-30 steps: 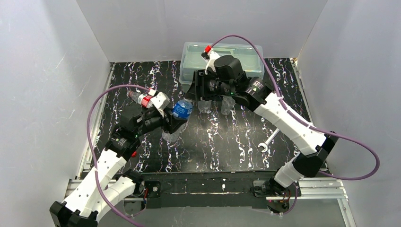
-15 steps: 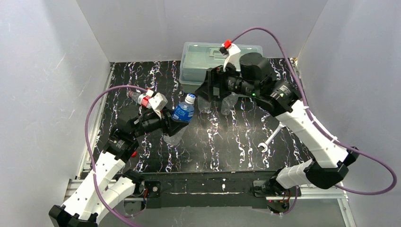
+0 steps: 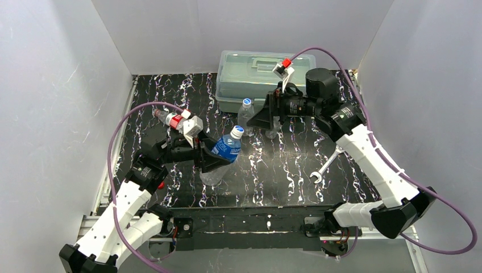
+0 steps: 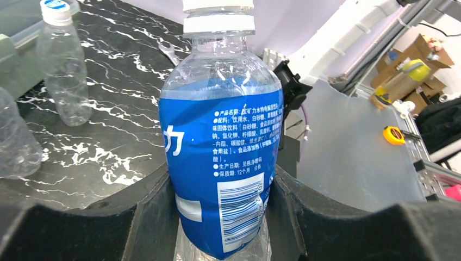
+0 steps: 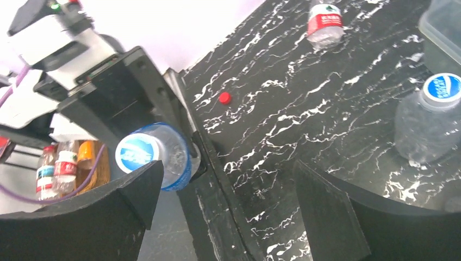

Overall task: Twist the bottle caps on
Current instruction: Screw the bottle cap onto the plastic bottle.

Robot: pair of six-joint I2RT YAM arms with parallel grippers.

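Black table [image 3: 284, 170] — bottles [image 3: 245, 115], wrench [image 3: 325, 168], box [image 3: 250, 77]

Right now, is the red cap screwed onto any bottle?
No, in the right wrist view the red cap lies loose on the black table, apart from the red-label bottle.

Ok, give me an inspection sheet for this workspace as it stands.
Surface: black marbled tabletop, no spills seen.
Job's things: blue-label bottle capped, tilted; plain bottle capped, upright; second plain bottle, top hidden; red-label bottle lying down; red cap loose on the tabletop.
Clutter: silver wrench; translucent lidded box at far edge.
End effectors: left end effector shut on the blue-label bottle; right end effector open, empty.
Cables: a purple cable loops off each arm.
Surroundings: plain pale walls on three sides.
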